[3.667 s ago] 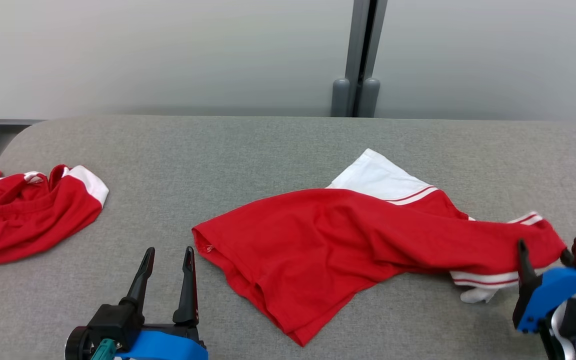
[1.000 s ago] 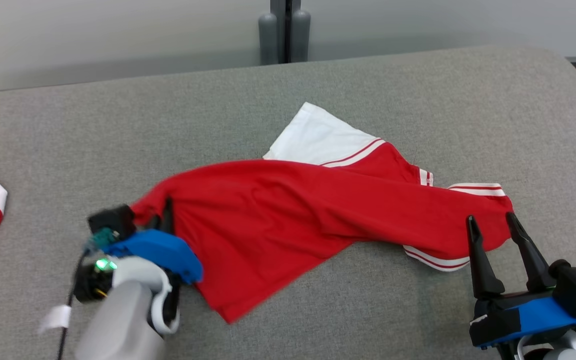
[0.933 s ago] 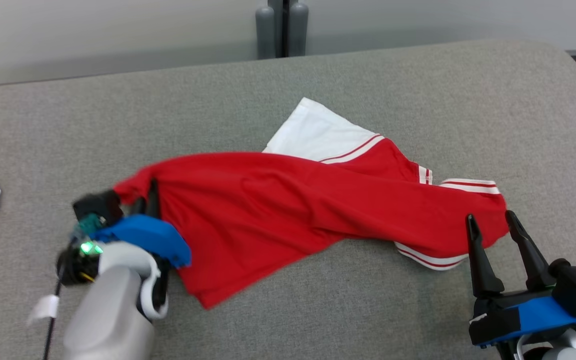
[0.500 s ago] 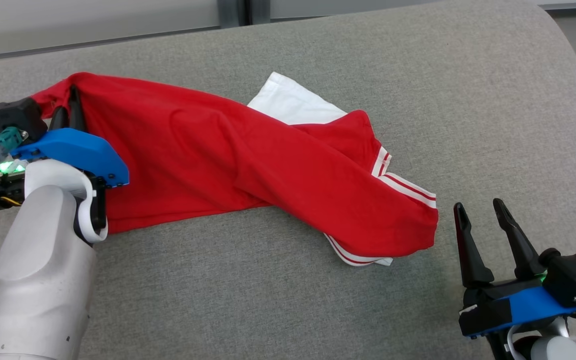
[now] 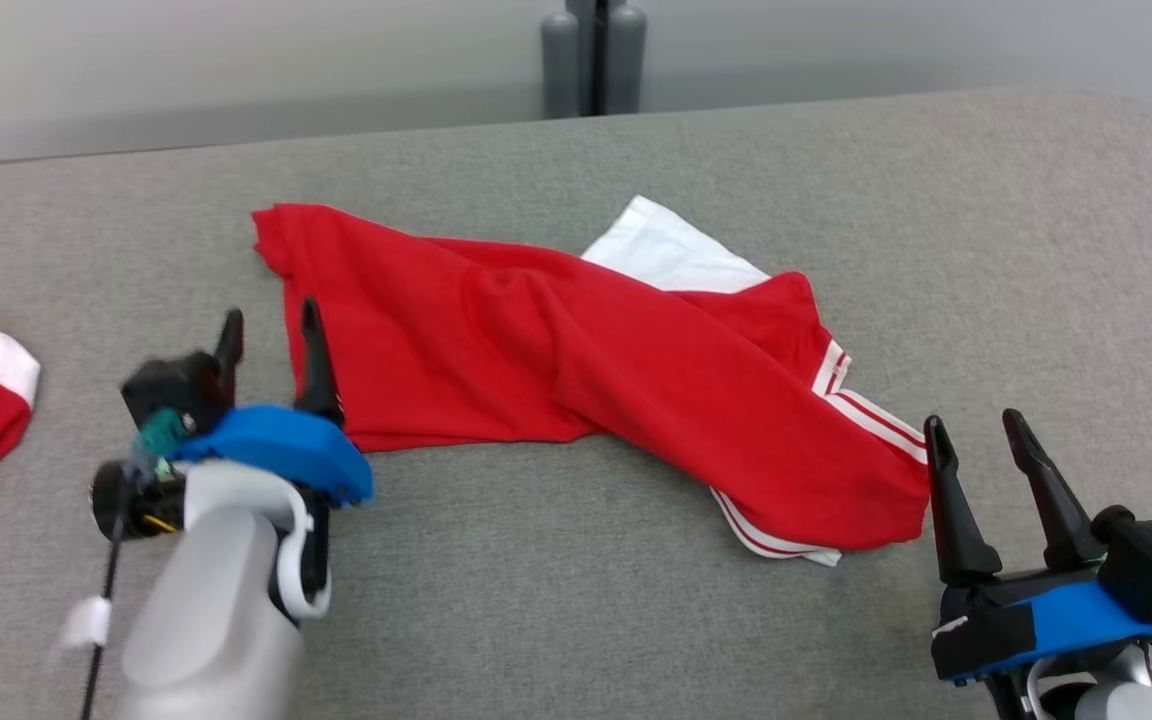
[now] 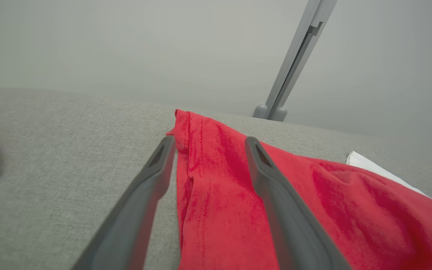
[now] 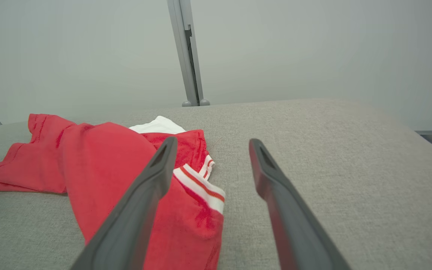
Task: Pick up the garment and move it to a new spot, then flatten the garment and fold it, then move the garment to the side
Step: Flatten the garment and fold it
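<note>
Crumpled red cotton garment with white striped trim (image 5: 576, 360) lies mid-frame on the grey fabric table (image 5: 576, 620), twisted, white sleeve poking out at the top. Left gripper (image 5: 271, 315) is spread wide and empty, straddling the left hem. Right gripper (image 5: 974, 422) is spread and empty, just beside the lower-right end. Risk: pinching doubled layers would keep the twist, and a finger could snag the hem.

Head view: high, looking forward and down across the grey fabric-covered table (image 5: 636, 620) toward the pale wall (image 5: 236, 60)
Left wrist view: low, close over the crumpled red garment with white striped sleeves (image 6: 219, 195), facing the wall
Right wrist view: low, near the garment's striped end, facing the wall
Shared: garment, table, grey upright post (image 5: 593, 60)
</note>
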